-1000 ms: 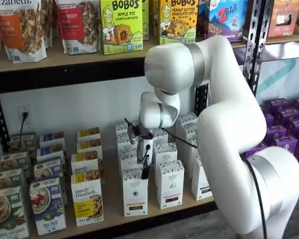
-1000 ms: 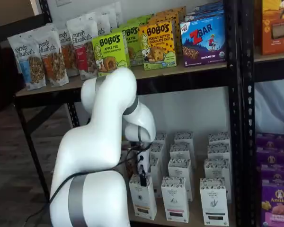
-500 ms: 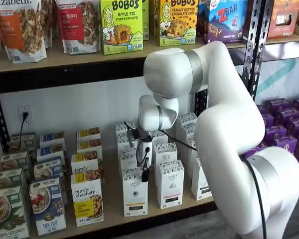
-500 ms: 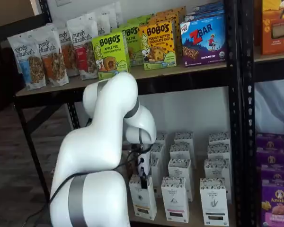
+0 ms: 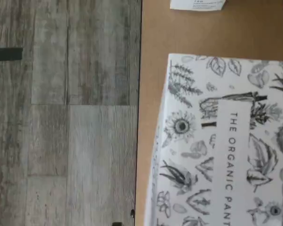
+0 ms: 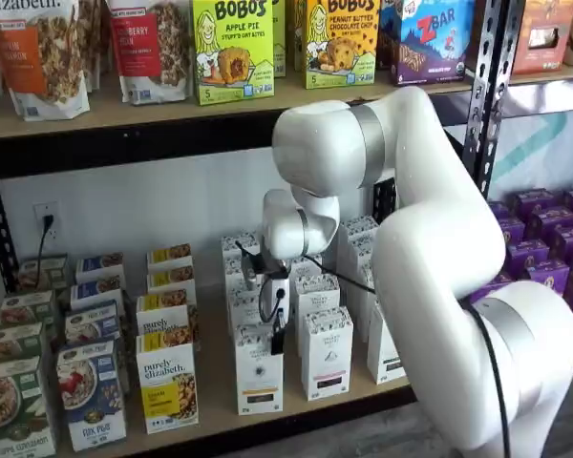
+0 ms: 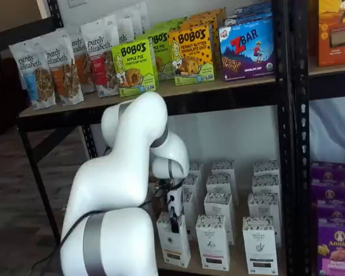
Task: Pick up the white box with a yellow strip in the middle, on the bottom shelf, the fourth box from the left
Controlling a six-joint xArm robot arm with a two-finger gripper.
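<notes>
The white box (image 6: pixel 259 374) stands at the front of the bottom shelf (image 6: pixel 215 382), tall and narrow, with a speckled top band and a thin yellowish strip low on its face. It also shows in a shelf view (image 7: pixel 174 241). My gripper (image 6: pixel 276 340) hangs straight over the box's top, its black fingers at about the height of the top band; it shows in both shelf views (image 7: pixel 173 222). The fingers are seen side-on, so no gap can be made out. The wrist view shows the box's patterned top (image 5: pixel 217 141) close below, on the brown board (image 5: pixel 151 42).
Like white cartons with a black strip (image 6: pixel 327 353) stand right beside and behind the box. A "purely elizabeth" box (image 6: pixel 167 386) stands to its left. The rack's black post (image 6: pixel 485 86) is at the right. Grey wood floor (image 5: pixel 66 117) lies past the shelf's front edge.
The arm's elbow has swung slightly left and down, and the gripper has come down a little toward the front white box.
</notes>
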